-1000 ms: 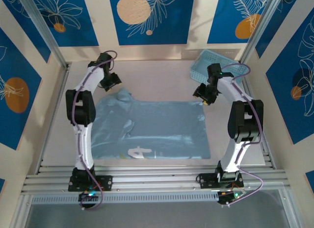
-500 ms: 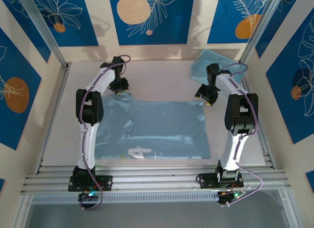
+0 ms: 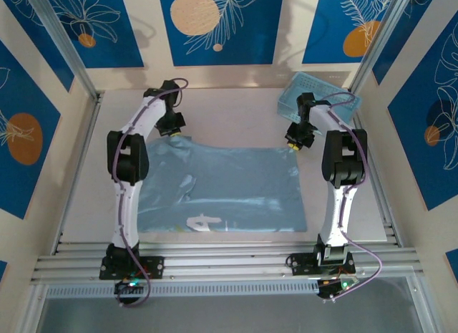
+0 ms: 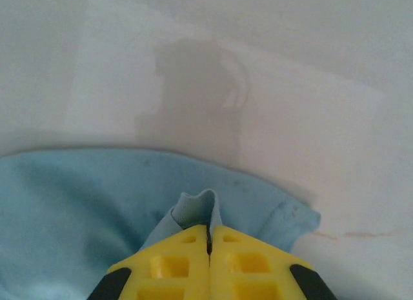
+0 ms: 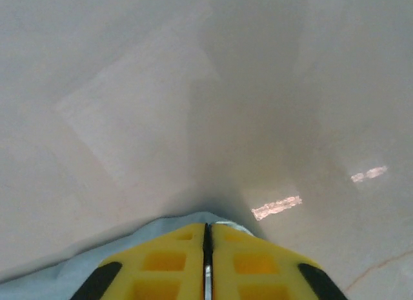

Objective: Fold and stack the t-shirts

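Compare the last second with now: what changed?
The left gripper shifted right to the far-left corner of the t-shirt and pinched it shut. The right gripper closed on the far-right corner, its elbow swinging inward. The t-shirt lies spread flat as before, and the basket stayed put.

The pale table point(image 3: 229, 111) carries a light blue t-shirt point(image 3: 236, 182) spread flat across its middle. A blue plastic basket point(image 3: 300, 86) sits at the far right corner, seemingly apart from it.
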